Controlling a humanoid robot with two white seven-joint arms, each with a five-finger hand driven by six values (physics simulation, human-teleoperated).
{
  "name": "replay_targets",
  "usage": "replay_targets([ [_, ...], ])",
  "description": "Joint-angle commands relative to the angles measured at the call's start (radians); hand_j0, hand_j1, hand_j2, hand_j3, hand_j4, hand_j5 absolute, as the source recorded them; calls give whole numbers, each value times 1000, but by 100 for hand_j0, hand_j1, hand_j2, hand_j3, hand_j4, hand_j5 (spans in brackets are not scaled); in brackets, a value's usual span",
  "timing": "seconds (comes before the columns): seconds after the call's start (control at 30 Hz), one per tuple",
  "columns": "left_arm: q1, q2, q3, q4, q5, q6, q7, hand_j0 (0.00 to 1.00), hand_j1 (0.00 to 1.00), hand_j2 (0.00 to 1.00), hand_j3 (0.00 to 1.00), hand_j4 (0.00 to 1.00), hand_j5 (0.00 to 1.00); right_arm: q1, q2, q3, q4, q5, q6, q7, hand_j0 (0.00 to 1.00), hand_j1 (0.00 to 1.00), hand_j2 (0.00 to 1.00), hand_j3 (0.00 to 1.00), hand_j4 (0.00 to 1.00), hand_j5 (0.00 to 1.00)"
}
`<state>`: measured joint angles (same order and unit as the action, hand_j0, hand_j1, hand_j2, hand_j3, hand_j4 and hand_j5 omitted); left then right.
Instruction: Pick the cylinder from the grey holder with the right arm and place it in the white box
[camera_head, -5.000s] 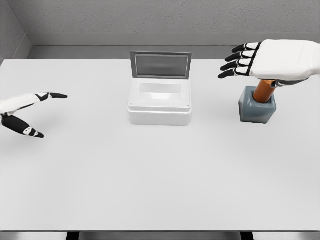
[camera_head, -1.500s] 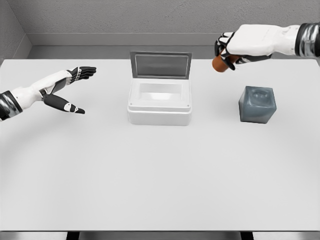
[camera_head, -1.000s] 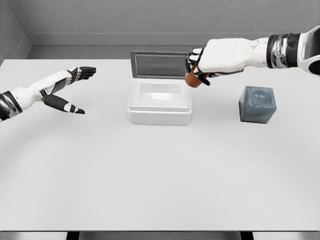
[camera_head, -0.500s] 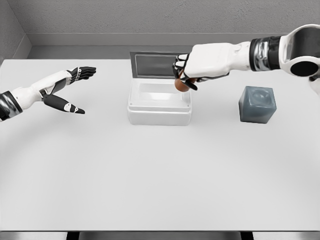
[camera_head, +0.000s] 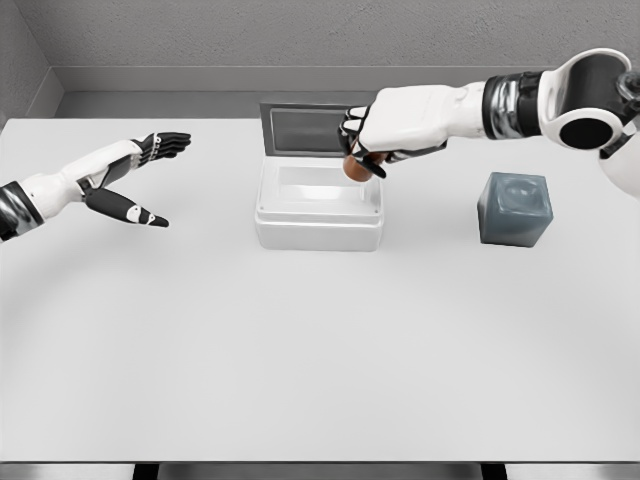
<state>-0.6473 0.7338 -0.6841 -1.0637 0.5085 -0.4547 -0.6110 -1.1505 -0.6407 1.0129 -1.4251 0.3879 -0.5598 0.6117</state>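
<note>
I see my right hand reaching in from the right, with its fingers curled tight around the cylinder. Only the bottom end of the cylinder shows, a round brown-orange bit poking out under the fingers. It hangs in the air over the right back part of the white box, just under the fingers and not touching the box. The box lid stands up just behind the fingers. The grey holder sits on the bench, well to the right of the fingers, with a round hole on top. My left hand floats far off to the left, its fingers spread out and holding nothing.
</note>
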Motion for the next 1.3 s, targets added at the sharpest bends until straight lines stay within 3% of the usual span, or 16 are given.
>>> replay_targets([
  [0.0, 0, -2, 0, -4, 5, 1, 0, 100, 100, 100, 100, 100, 100, 0, 4, 7, 20, -3, 6, -1, 21, 21, 21, 21, 21, 21],
  [0.43, 2, -4, -2, -5, 2, 1, 0, 100, 100, 100, 100, 100, 100, -2, 22, 26, 35, -1, 8, -1, 21, 21, 21, 21, 21, 21],
  [0.8, 2, -4, -3, -7, 1, 1, 0, 100, 100, 100, 100, 100, 100, -6, 50, 29, 98, 5, 8, -1, 21, 21, 21, 21, 21, 21],
  [1.27, 9, -5, -3, -9, 1, -1, 0, 100, 100, 100, 100, 100, 100, -18, 55, 35, 106, 5, 9, -1, 21, 21, 21, 21, 21, 21],
])
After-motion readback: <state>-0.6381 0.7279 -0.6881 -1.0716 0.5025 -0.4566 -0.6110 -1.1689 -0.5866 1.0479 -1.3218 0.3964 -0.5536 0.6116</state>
